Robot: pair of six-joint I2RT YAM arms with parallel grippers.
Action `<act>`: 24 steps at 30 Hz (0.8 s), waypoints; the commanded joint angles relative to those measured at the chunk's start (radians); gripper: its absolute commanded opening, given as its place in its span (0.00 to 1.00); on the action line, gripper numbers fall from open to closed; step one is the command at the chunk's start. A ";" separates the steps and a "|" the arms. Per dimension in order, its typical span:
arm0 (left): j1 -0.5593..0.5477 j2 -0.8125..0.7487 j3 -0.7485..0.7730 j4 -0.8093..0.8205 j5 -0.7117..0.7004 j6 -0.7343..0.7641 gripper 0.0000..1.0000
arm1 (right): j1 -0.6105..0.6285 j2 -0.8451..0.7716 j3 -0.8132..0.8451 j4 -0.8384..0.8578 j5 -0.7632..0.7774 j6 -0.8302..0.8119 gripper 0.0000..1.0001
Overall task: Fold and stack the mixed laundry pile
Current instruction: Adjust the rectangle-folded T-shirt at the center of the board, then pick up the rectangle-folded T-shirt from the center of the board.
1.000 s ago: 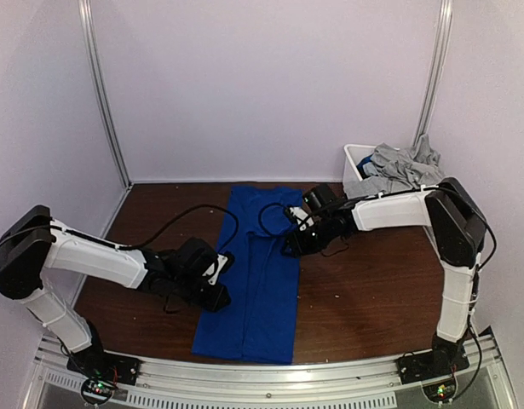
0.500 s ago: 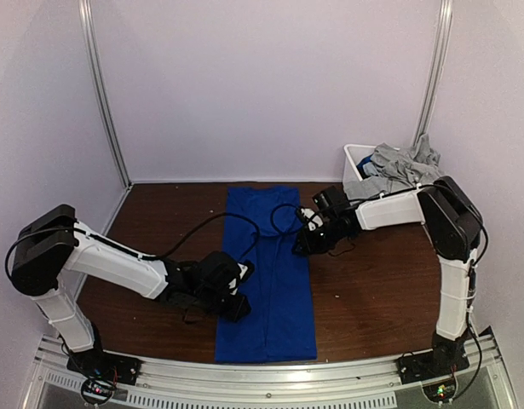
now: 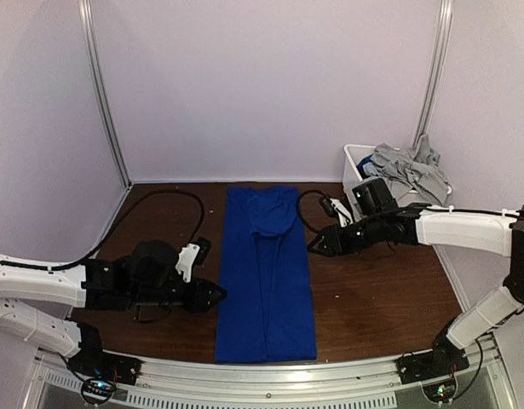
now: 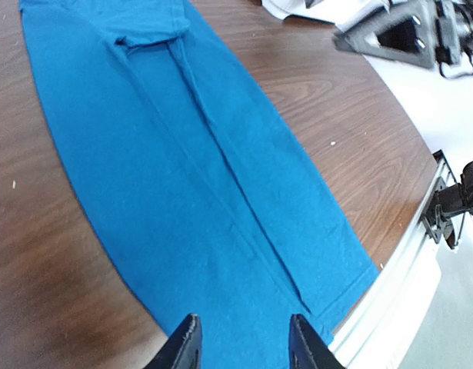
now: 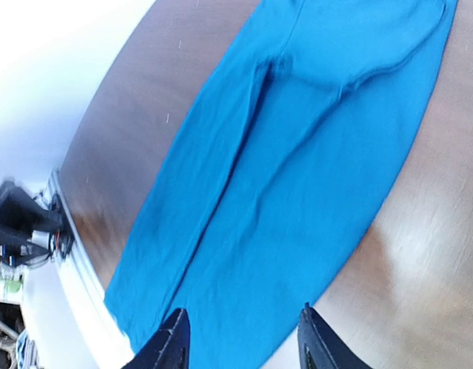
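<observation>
Both arms have drawn back: the left jaws and right jaws stand spread and empty. Between them the blue garment point(image 3: 266, 273) lies on the bench point(image 3: 381, 290), narrowed lengthwise. Cross-folding likely comes next; the grey garments point(image 3: 406, 170) wait beyond the right jaws.

No lettering, label or number is legible; the blue garment point(image 3: 266, 273) shows plain cloth.

A white plastic bin point(image 3: 354, 160) stands at the far right corner of the brown wooden table point(image 3: 389, 281).
</observation>
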State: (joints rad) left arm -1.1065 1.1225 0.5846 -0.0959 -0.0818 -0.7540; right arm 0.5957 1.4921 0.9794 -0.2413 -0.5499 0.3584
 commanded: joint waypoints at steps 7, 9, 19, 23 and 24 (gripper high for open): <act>-0.201 -0.072 -0.161 -0.067 0.007 -0.254 0.42 | 0.173 -0.242 -0.368 -0.021 -0.032 0.231 0.50; -0.255 -0.033 -0.160 -0.053 -0.008 -0.304 0.41 | 0.219 -0.263 -0.427 0.010 -0.026 0.282 0.50; -0.375 0.081 -0.196 0.037 -0.068 -0.499 0.39 | 0.375 -0.230 -0.570 0.138 0.020 0.430 0.47; -0.375 0.071 -0.217 0.068 -0.081 -0.524 0.39 | 0.412 -0.196 -0.572 0.179 0.036 0.461 0.47; -0.375 0.074 -0.224 0.081 -0.080 -0.531 0.39 | 0.418 -0.188 -0.573 0.187 0.038 0.467 0.47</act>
State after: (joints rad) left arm -1.4765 1.2022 0.3840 -0.0990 -0.1284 -1.2240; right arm 0.9867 1.2713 0.4179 -0.1226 -0.5556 0.7685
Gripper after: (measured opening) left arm 0.388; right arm 0.471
